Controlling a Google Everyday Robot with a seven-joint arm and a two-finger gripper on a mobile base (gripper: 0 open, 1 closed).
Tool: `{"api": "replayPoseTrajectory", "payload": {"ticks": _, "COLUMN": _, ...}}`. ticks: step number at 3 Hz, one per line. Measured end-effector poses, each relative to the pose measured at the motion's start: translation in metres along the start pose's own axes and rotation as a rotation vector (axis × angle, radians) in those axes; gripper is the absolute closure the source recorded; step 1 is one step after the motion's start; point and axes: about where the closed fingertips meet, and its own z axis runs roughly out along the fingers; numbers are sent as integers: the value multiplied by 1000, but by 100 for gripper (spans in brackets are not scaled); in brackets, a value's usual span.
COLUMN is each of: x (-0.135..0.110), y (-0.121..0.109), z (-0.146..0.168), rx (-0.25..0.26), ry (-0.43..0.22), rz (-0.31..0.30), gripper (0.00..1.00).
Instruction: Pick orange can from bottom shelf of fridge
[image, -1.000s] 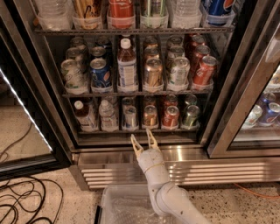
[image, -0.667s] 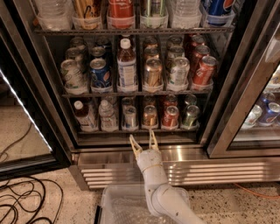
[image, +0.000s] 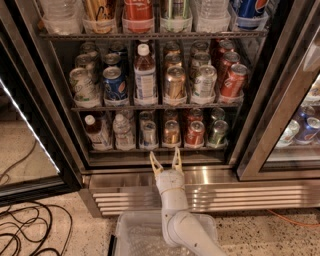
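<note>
The orange can (image: 171, 132) stands at the front of a middle lane on the bottom shelf (image: 125, 149) of the fridge (image: 60, 95), whose door is open. A silver-blue can (image: 148, 134) is on its left and a red can (image: 195, 134) on its right. My gripper (image: 164, 156) is open and empty. It points up at the fridge's steel sill, just below and in front of the orange can and slightly to its left, not touching it.
A green can (image: 217, 132) and small bottles (image: 121, 131) share the bottom shelf. More cans and a bottle fill the rack above (image: 175, 82). The open glass door (image: 30, 125) is at left. Black cables (image: 25, 230) lie on the floor. A clear bin (image: 135, 235) sits below my arm.
My gripper has shifted very slightly left; its fingers stay open. Nothing in the fridge has moved.
</note>
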Motion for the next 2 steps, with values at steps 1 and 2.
{"api": "replayPoseTrajectory", "payload": {"ticks": 1, "x": 1, "y": -4, "z": 6, "rx": 30, "ry": -5, "rz": 4, "gripper": 40}}
{"api": "replayPoseTrajectory", "payload": {"ticks": 2, "x": 1, "y": -8, "z": 12, "rx": 56, "ry": -14, "rz": 5, "gripper": 42}}
